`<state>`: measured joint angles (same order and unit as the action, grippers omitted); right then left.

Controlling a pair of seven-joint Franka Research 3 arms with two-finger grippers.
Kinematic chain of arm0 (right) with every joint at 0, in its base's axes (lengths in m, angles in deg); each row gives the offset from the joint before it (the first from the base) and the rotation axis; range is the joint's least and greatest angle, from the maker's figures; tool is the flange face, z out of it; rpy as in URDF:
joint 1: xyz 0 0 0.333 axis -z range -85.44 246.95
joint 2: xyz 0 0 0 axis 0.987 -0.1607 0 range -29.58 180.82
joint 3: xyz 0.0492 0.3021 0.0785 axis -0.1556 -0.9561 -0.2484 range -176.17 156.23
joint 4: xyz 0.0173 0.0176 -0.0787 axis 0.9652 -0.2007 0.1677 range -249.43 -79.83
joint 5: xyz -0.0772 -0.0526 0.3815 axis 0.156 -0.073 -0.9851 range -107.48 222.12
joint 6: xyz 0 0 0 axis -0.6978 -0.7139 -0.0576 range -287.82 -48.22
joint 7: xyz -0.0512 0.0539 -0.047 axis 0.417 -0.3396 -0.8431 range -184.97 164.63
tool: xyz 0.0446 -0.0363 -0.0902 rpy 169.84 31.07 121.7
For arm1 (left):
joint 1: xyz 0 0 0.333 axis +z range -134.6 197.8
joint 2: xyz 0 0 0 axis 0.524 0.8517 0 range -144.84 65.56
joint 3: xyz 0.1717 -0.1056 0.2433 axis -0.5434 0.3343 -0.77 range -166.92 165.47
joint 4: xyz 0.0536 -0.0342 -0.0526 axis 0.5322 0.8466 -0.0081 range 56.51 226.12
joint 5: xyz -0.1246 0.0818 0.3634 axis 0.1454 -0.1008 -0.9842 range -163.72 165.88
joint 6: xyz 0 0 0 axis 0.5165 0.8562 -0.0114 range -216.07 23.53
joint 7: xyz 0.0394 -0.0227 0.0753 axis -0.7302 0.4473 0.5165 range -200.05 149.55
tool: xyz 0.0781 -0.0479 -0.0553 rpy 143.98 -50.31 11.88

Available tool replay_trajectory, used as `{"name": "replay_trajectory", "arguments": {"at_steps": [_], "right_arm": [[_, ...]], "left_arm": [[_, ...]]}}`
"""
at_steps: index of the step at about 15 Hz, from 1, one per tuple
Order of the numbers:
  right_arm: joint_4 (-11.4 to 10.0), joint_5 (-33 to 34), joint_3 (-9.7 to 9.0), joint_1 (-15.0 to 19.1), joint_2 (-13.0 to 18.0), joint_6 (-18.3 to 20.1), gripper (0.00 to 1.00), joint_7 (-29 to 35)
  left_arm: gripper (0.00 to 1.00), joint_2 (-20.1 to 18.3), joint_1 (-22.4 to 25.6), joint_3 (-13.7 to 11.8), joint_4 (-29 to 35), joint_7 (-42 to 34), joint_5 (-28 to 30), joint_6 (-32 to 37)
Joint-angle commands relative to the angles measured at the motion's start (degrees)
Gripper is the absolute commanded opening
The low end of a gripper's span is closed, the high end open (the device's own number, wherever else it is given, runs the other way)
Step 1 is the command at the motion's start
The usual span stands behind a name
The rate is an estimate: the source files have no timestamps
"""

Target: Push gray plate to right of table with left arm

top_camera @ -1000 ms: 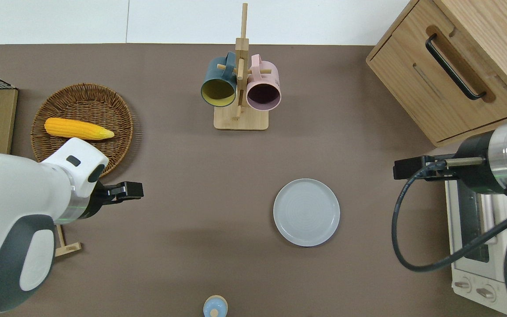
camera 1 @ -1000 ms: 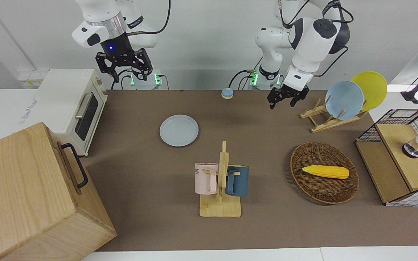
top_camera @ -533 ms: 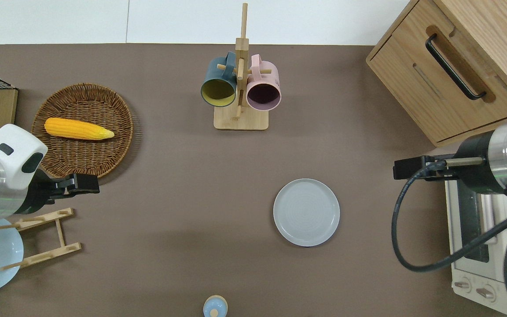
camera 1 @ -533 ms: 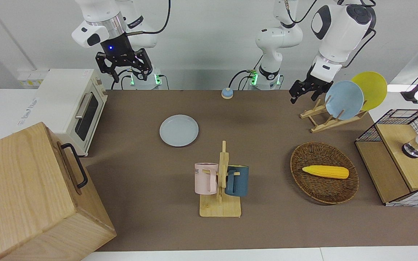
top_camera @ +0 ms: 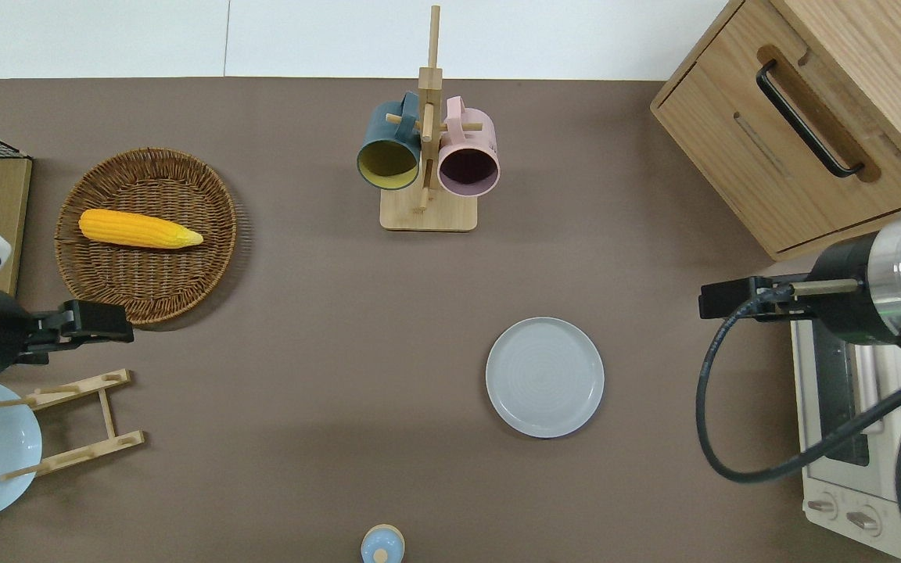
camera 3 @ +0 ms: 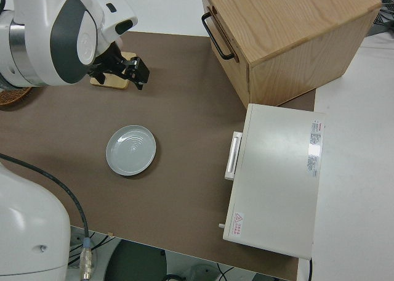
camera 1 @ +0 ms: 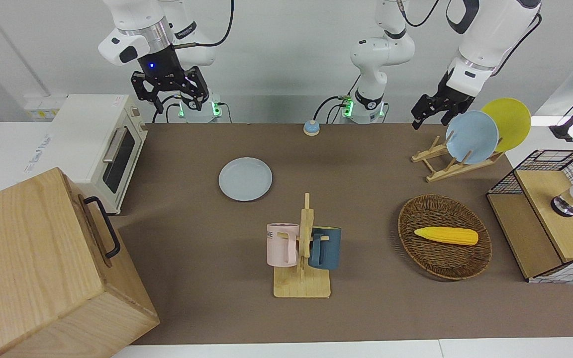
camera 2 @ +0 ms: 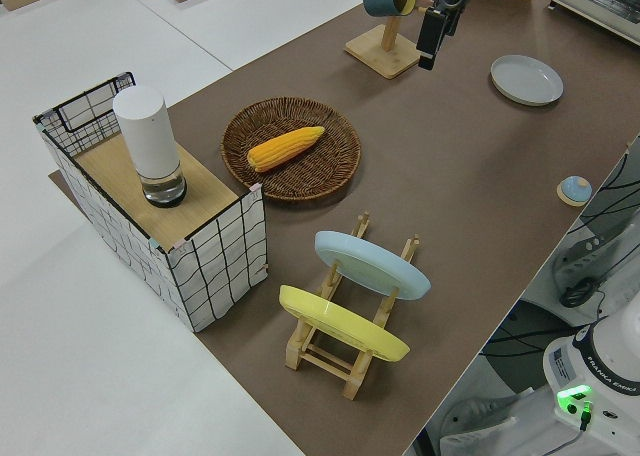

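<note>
in the front view, the left gripper (camera 1: 429, 112) hangs in the air at the left arm's end of the table (camera 1: 366, 318), holding nothing and touching nothing; whether its fingers are parted or together cannot be told. the gray plate (camera 1: 245, 179) lies flat on the brown top toward the right arm's end, well apart from that gripper, near the white toaster oven (camera 1: 95, 149). the right gripper (camera 1: 169, 92) is parked, its fingers spread and empty. in the overhead view, the left gripper (top_camera: 95, 321) is over bare table between the wicker basket (top_camera: 145, 293) with its corn cob (top_camera: 140, 229) and the wooden plate rack (top_camera: 75, 426). the mug rack (top_camera: 427, 160) stands farther from the robots than the gray plate (top_camera: 544, 377). in the left side view, a sky-blue plate (camera 2: 372, 264) and a yellow plate (camera 2: 343, 323) lean in the rack. in the right side view, the gray plate (camera 3: 130, 150) sits alone beside the oven.
</note>
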<state>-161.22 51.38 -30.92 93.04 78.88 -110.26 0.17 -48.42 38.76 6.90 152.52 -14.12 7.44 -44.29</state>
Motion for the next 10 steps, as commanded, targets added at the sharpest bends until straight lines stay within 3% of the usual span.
{"name": "replay_trajectory", "arguments": {"at_steps": [1, 10], "right_arm": [[0.81, -0.92, -0.23, 0.37, -0.36, 0.31, 0.996, 0.12], [0.81, -0.92, -0.23, 0.37, -0.36, 0.31, 0.996, 0.12]], "left_arm": [[0.99, 4.56, 0.84, 0.46, -7.78, -0.67, -1.18, 5.13], [0.99, 3.77, 1.02, -0.15, -7.69, -0.23, -3.99, 5.13]]}}
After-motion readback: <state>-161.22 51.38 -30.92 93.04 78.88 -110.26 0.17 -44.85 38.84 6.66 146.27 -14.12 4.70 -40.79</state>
